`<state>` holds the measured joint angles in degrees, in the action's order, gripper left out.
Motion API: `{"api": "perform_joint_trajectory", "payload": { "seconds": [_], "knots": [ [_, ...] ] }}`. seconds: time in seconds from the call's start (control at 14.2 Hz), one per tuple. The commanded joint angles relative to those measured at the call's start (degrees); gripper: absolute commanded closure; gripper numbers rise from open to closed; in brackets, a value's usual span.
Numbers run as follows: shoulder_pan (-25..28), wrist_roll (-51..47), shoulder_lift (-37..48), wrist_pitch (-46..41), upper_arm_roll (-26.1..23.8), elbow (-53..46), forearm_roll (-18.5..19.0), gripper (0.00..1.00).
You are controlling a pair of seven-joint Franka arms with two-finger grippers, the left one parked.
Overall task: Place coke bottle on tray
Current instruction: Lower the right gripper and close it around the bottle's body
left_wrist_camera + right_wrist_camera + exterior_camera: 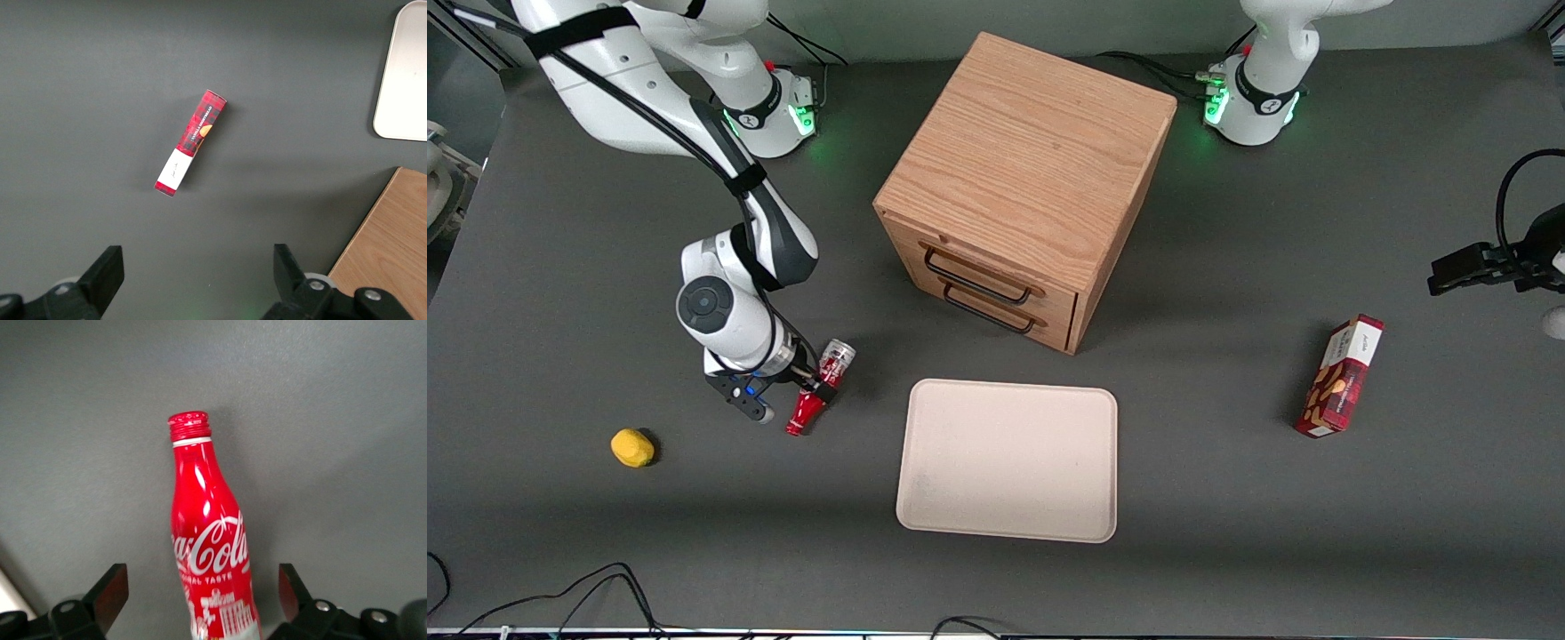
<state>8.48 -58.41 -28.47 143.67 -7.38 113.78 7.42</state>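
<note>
1. Right now the gripper [805, 391] is low over the table [560, 267] toward the working arm's end, spread wide, with the coke bottle [821, 386] still below its fingers [107, 593].
2. Coke bottle looks to be lying on its side on the table, silver base toward the wooden drawer cabinet [1027, 191], red cap pointing toward the front camera; it is beside the tray [1009, 459], near it but not touching.
3. Tray is bare, sits in front of the cabinet's drawers.
4. Judgement: grasp not yet made, placing still entirely ahead.
5. Risk: round body may roll or squirt out as the fingers close, since the wrist view shows clear gaps on both sides.
6. Risk: a grip near one end could let the bottle swing during the lift and slip.
7. Risk: a tilted release on the tray means it rolls against or over the low rim.
8. Yellow object [632, 447] and red snack box [1341, 377] are well apart from the path; unlikely to interfere.
</note>
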Motion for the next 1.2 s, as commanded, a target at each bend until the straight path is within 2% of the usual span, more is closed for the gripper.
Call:
{"api": "perform_joint_trajectory", "payload": {
  "seconds": [0.0, 0.56, 0.63, 0.71, 0.78, 0.85, 1.13],
  "knots": [
    [0.04, -4.94, -2.81, 3.53, -0.35, -0.23, 4.61, 0.0],
    [0.31, -5.75, -4.14, 4.6, -0.26, -0.23, 5.68, 0.01],
    [0.31, -5.83, -4.14, 4.6, -0.35, -0.23, 5.68, 0.11],
    [0.31, -5.83, -4.05, 4.6, -0.35, -0.14, 5.59, 0.32],
    [0.31, -6.18, -4.05, 4.6, -0.35, -0.06, 5.68, 0.88],
    [0.39, -6.27, -3.97, 4.6, -0.35, 0.03, 5.68, 1.0],
    [0.4, -6.54, -3.79, 4.6, -0.27, 0.12, 5.68, 1.0]
  ]
}}
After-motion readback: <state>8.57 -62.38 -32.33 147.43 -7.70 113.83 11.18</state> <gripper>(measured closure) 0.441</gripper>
